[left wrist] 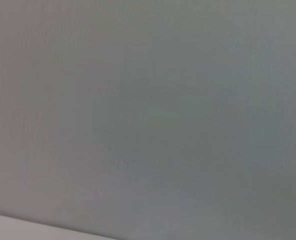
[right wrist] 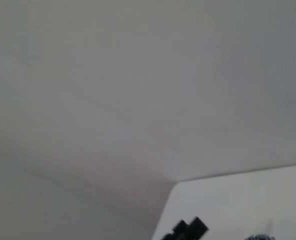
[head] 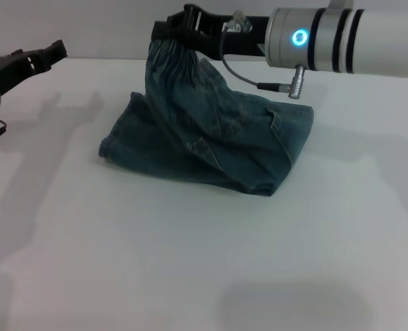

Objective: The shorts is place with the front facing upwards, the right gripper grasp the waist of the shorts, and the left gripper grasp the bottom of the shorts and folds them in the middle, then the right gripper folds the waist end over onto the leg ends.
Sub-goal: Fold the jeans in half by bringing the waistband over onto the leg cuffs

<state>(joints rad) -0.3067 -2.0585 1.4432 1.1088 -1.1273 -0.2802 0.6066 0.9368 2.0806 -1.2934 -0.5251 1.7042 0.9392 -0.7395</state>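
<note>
Gripping the waist of the shorts (head: 168, 61), the right claw (head: 183, 31) holds the gathered elastic band lifted above the desk (head: 190, 262), its fingers closed on the denim. From that raised band the shorts (head: 210, 138) hang down in a slope; the rest of the fabric lies bunched and folded on the desk below and to the right of the band, with a stitched pocket showing on the upper layer. Which edge is the leg hems cannot be told from the head view. The left claw (head: 48, 54) hovers well to the left of the shorts, apart from the fabric and holding nothing; whether its fingers are spread or together cannot be told. Both wrist views show mostly blank pale surface.
</note>
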